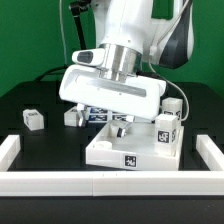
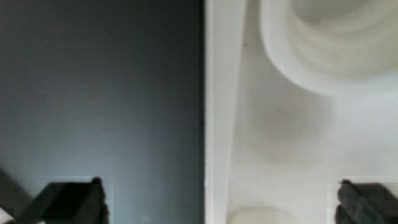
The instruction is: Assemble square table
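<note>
Two dark fingertips (image 2: 71, 200) sit at opposite edges of the wrist view, spread wide with nothing pinched between them. Gripper (image 2: 217, 205) hangs over one edge of the large flat white plastic square slab (image 2: 302, 140). That straight edge runs between the fingers, with the black table surface (image 2: 98, 100) on one side and white plastic on the other. One round corner socket (image 2: 338, 45) shows as a shallow curved recess in the slab.

Exterior view: the white robot arm (image 1: 130, 40) comes down over the middle of the scene, and the gripper is low over the slab's left edge. Can't tell from there whether the fingers touch it. Slab lies flat on the table, centre-front, with a black-and-white tag (image 1: 130, 158) on its front face. One small white tagged block, the upright leg (image 1: 167, 128), stands on the slab at its corner on the exterior view's right. Two more small white blocks lie on the table toward the exterior view's left: the first loose leg (image 1: 33, 118) is well apart from the slab, and the second loose leg (image 1: 72, 115) is near its far-left corner. The long white U-shaped rail (image 1: 100, 183) borders the front and turns up at both sides.
</note>
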`<action>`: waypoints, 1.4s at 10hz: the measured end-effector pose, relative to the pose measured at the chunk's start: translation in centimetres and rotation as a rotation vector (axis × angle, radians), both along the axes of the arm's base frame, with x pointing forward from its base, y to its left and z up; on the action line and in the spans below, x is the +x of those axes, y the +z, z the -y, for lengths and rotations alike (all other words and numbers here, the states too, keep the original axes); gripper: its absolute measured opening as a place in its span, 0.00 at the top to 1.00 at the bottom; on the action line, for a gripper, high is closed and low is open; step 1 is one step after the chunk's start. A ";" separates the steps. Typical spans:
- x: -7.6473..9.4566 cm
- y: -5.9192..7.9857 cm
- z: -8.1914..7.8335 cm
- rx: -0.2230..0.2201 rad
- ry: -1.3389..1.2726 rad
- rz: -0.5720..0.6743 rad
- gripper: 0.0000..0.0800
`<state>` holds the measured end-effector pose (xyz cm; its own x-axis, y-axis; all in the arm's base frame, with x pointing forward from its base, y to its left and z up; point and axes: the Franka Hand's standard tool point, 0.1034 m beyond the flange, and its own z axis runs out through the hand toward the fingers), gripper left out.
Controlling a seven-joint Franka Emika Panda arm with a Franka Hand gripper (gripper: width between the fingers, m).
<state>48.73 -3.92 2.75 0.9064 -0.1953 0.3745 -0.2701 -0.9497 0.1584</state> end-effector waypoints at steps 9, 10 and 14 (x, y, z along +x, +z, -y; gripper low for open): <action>1.4 2.4 0.9 0.157 0.065 -0.096 0.19; 1.3 2.4 1.1 0.157 0.070 -0.103 0.19; 0.5 -0.4 3.1 0.287 0.056 -0.248 0.19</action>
<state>49.19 -7.06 2.38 0.9749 -0.2077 0.0795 -0.2032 -0.9772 -0.0621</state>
